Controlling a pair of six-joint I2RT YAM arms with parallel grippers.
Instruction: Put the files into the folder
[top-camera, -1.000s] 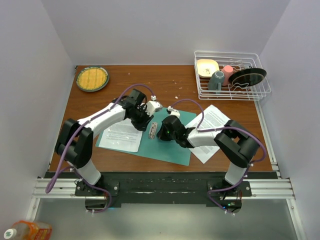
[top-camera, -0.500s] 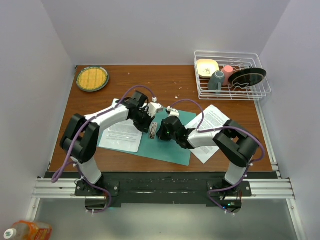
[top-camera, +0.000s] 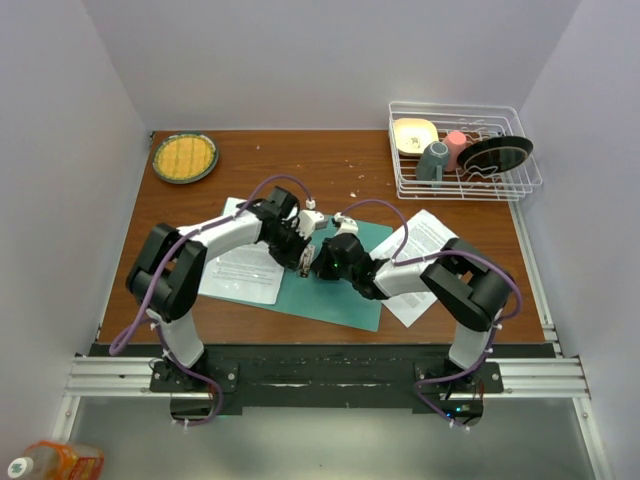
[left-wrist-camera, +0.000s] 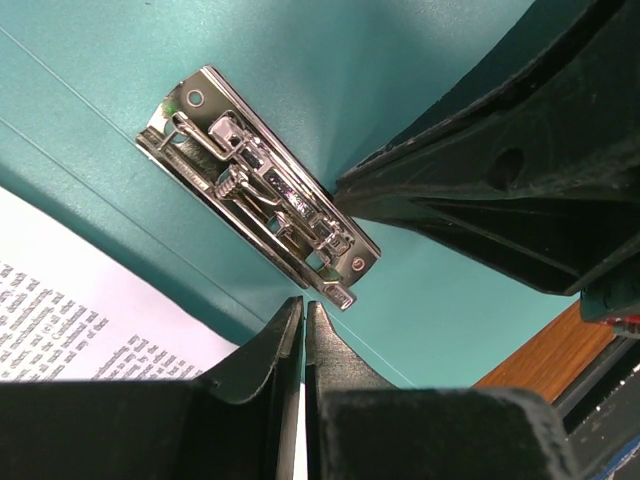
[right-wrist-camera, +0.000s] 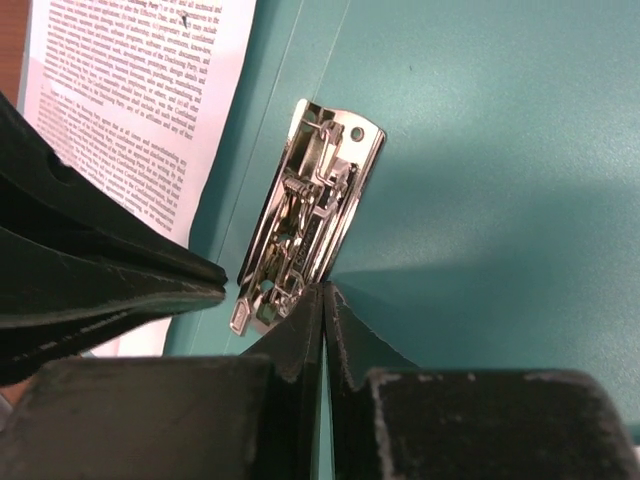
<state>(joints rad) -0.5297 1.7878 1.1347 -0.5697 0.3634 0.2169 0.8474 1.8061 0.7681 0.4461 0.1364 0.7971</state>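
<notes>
top view: the folder (top-camera: 345, 285) lies open and flat on the table (top-camera: 300, 160), toward the near edge. the files (top-camera: 245, 270) are not yet in it: one sheet overlaps its left edge, and a second sheet (top-camera: 425, 240) lies at its right edge, partly under the right arm. the left gripper (top-camera: 303, 256) and right gripper (top-camera: 318, 264) meet nose to nose over the folder's middle, very close to each other.

left wrist view: the left gripper's fingers are pressed together with only a thin slit between them and nothing in it. the tips sit just beside the near end of the folder's metal clip (left-wrist-camera: 260, 185). whether they touch it cannot be told. the right gripper's dark body crowds in from the right, its tip against the clip's side.

right wrist view: the right gripper's fingers are also pressed together and hold nothing, with the tip at the clip's lower end. the left gripper's fingers fill the left edge.

risks, as i judge them: with both noses on one small clip, the fingers could knock together. a push on the lever could slide the light folder across the table instead of opening the clip. a sprung lever could snap back. the sheet at the left edge could be dragged or creased.
</notes>
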